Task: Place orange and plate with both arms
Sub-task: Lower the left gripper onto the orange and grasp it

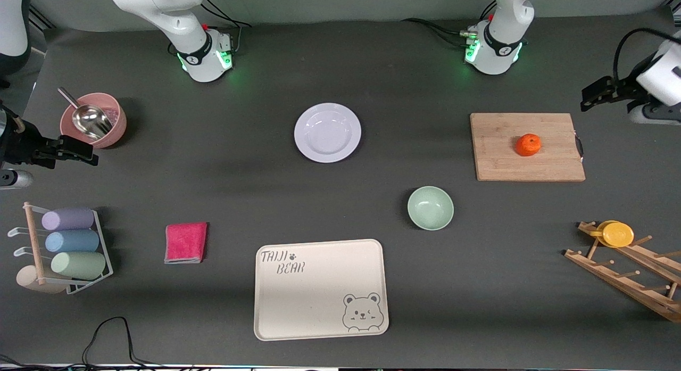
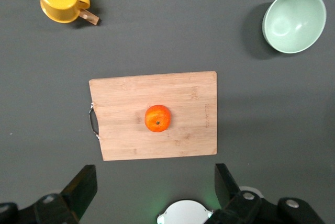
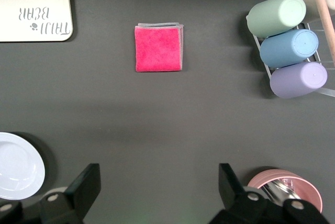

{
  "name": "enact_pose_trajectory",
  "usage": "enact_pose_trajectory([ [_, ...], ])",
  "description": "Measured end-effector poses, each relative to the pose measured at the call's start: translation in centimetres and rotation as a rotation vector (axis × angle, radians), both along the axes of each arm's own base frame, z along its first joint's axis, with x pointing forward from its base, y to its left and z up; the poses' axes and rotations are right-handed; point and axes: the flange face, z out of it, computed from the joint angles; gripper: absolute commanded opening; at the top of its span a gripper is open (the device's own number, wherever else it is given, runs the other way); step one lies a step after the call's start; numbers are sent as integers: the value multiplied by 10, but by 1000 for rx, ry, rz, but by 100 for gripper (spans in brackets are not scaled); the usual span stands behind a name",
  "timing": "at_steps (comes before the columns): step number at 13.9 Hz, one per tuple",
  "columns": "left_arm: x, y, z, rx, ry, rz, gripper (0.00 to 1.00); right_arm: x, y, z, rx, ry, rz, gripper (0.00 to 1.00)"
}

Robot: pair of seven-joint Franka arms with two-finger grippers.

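Our left pincer (image 2: 152, 192), wide and empty, hangs over the bench's edge nearest the orange (image 2: 157, 118) mid-board (image 2: 183, 93); the right pincer (image 3: 159, 195), also wide, waits.

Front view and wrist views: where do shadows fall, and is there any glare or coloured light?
Front view: green light glows on both arm bases, and the green bowl casts a soft shadow toward the right arm's end. Left wrist view: the orange is evenly lit on the cutting board; no glare. Right wrist view: a dark shadow edges the plate.
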Motion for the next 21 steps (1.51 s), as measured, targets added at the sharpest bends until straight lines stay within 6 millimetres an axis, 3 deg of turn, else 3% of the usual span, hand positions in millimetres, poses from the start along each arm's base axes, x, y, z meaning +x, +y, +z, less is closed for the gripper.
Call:
enact_pose_trajectory([
  [4, -14, 3, -78, 4, -1, -18, 100, -24, 7, 7, 7, 3, -30, 100],
  [11, -54, 14, -193, 16, -40, -26, 100, -112, 79, 30, 23, -30, -95, 100],
  [17, -73, 23, -269, 12, -24, -12, 100, -189, 144, -1, 40, -46, -114, 100],
  [21, -84, 33, -324, 13, -40, 5, 100, -213, 170, -17, 21, -34, -71, 100],
])
